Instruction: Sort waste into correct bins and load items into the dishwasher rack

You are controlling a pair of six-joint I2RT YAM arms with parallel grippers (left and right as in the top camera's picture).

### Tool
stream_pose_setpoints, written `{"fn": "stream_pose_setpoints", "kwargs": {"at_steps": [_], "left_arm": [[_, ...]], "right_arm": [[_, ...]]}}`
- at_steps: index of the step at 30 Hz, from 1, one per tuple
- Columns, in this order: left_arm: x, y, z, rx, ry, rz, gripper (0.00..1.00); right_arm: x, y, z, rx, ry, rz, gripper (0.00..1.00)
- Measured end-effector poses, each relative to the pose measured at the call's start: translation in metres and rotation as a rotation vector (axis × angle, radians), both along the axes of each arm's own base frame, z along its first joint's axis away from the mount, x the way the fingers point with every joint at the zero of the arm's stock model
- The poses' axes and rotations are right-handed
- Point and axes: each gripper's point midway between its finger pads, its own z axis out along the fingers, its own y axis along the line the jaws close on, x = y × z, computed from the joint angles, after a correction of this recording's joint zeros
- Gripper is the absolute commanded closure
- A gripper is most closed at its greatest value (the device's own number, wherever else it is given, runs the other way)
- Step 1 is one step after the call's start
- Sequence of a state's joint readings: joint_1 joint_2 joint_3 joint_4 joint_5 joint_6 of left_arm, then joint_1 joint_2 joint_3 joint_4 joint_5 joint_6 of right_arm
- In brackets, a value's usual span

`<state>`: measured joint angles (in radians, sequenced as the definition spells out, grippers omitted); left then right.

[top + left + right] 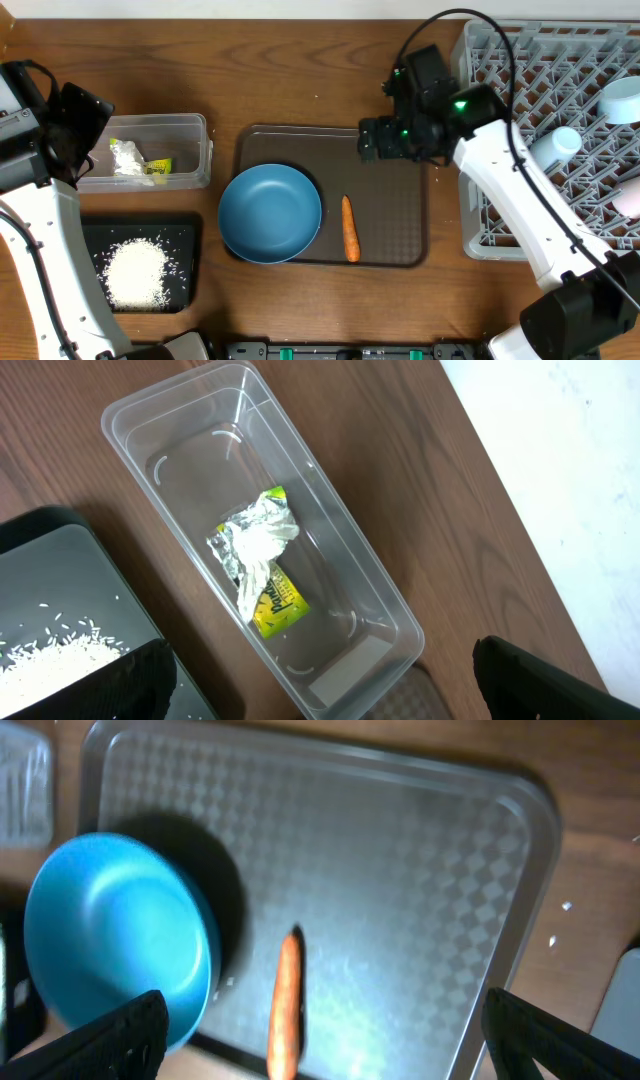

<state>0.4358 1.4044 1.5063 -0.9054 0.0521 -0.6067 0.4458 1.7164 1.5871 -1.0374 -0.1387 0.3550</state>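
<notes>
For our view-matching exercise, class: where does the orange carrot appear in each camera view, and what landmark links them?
Overhead: carrot lies near the centre, on the brown tray.
Left wrist: not in it.
Right wrist: bottom centre, on that tray.
Landmark: blue bowl just left of it in both.

Robotics lab, mock kitchen station: white robot arm (505,185), wooden table (300,60), dishwasher rack (570,70).
</notes>
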Motion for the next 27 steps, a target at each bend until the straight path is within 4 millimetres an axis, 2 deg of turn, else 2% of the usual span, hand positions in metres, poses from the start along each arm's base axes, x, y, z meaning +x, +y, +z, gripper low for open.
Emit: {"fn": "stream_pose_setpoints", "kwargs": {"at_steps": [4,8,10,14,17,20,23,27], "left_arm": [[0.0,0.0,0.0,0.0,0.0,0.0,0.02],[0.0,0.0,0.0,0.0,0.0,0.0,0.02],[0.0,0.0,0.0,0.0,0.0,0.0,0.02],[0.0,0.0,0.0,0.0,0.0,0.0,0.02],[0.0,0.0,0.0,0.0,0.0,0.0,0.02],[0.0,0.0,0.0,0.0,0.0,0.0,0.02],[0.0,0.0,0.0,0.0,0.0,0.0,0.02],[0.0,0.0,0.0,-0.001,0.001,0.0,0.02]], "right_arm": [[0.014,-0.008,0.003,-0.019,-0.05,-0.057,0.01],[0.037,-0.029,0.01,-0.018,-0.107,-0.134,0.01],[0.055,-0.048,0.015,-0.018,-0.154,-0.196,0.01],[0.083,-0.11,0.023,-0.059,-0.218,-0.356,0.01],[0.088,-0.146,0.024,-0.091,-0.223,-0.442,0.01],[0.087,-0.17,0.022,-0.112,-0.211,-0.497,0.01],[0.087,-0.187,0.021,-0.122,-0.206,-0.537,0.01],[0.087,-0.198,0.021,-0.129,-0.206,-0.562,0.01]]}}
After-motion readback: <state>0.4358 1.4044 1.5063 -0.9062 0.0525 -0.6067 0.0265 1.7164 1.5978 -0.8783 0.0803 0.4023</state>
